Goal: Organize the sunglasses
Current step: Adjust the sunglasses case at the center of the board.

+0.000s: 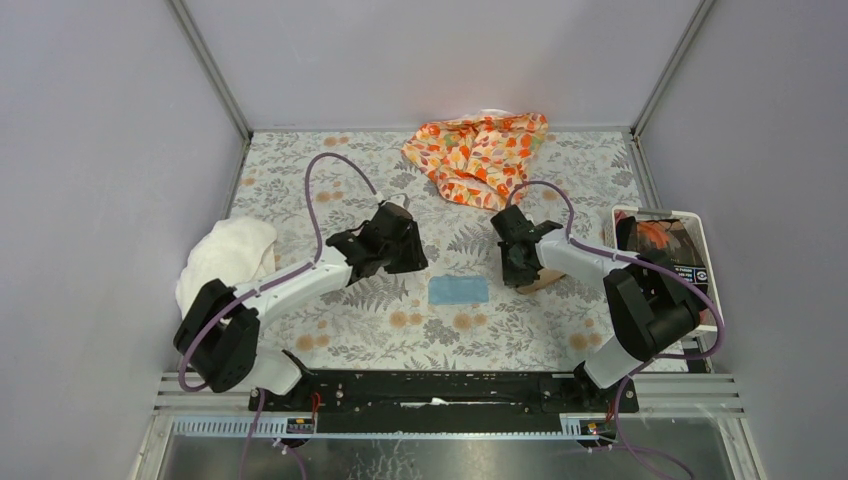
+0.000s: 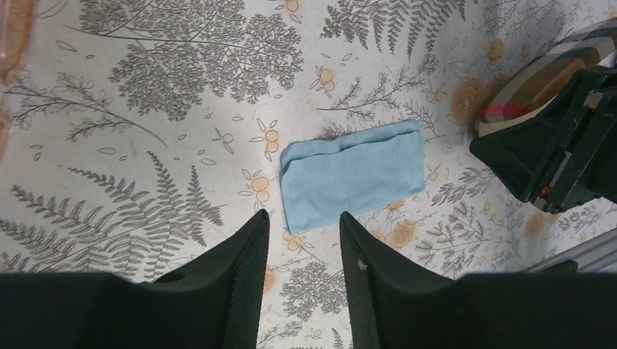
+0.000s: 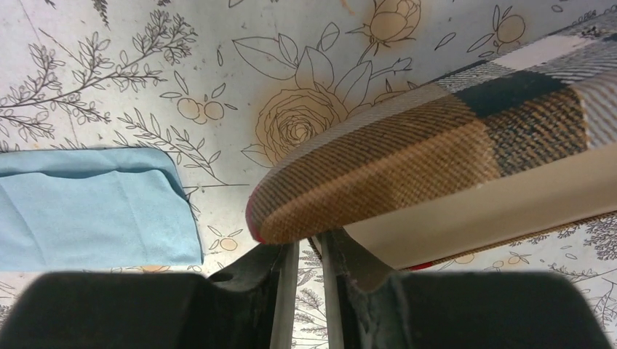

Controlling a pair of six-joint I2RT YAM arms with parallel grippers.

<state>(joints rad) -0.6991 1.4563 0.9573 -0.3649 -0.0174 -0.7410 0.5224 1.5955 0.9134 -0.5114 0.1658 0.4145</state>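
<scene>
Covering the tabletop (image 1: 300, 170), a pale sheet printed with grey ferns and orange blossoms is lying flat. Plain grey-lilac walls (image 1: 100, 150) are closing it in on three sides, with metal posts (image 1: 215, 75) running up the far corners. A black rail (image 1: 440, 385) is carrying both arm bases along the near edge.

- Sunglasses (image 2: 13, 36): lying on the tabletop at the top-left corner of the left wrist view. Only a slice of orange-pink frame is showing, well apart from the cloth.
- Cloth (image 1: 458, 290): blue, folded, lying flat mid-tabletop between the two arms.
- Case (image 3: 436, 145): brown plaid, lying beside the cloth, with a cream surface showing under the plaid shell.
- Left gripper (image 2: 304, 218): hanging over the tabletop with fingers spread and nothing between them, the cloth just beyond the tips.
- Right gripper (image 3: 309, 247): fingers drawn close with a slim gap, tips sitting at the case's near edge. Whether they are pinching that edge cannot be told.
- Fabric (image 1: 480, 155): orange leaf print, lying bunched by the far wall.
- Towel (image 1: 228, 255): white, lying heaped at the left edge.
- Tray (image 1: 700, 225): white, sitting at the right edge and holding dark packets.
</scene>
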